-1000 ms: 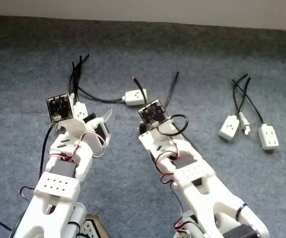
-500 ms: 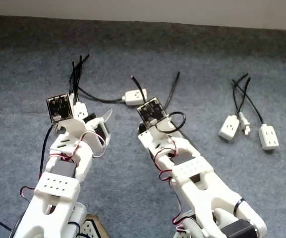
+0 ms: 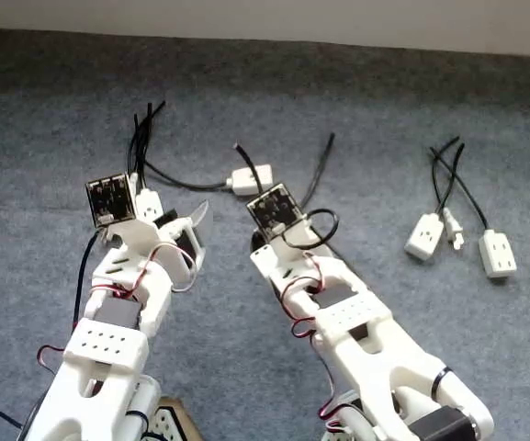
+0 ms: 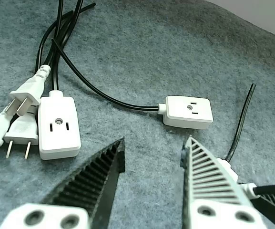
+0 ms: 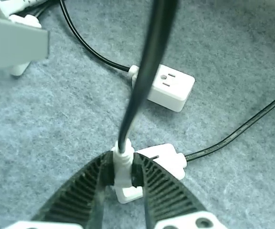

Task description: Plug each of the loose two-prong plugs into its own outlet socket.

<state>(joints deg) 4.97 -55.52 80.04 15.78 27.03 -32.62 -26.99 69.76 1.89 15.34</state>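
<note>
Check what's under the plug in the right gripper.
The right gripper is shut on the plug. Partly beneath it a white corded body lies on the carpet. Its face and the plug's prongs are covered, so I cannot tell whether it's a socket.

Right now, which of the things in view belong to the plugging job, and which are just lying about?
Job:
- held plug in the right gripper
- middle socket
- left socket with loose plugs beside it
- right sockets with right plug between them
- left gripper, open

Lying about:
- grey mat
- pale strip behind it
</note>
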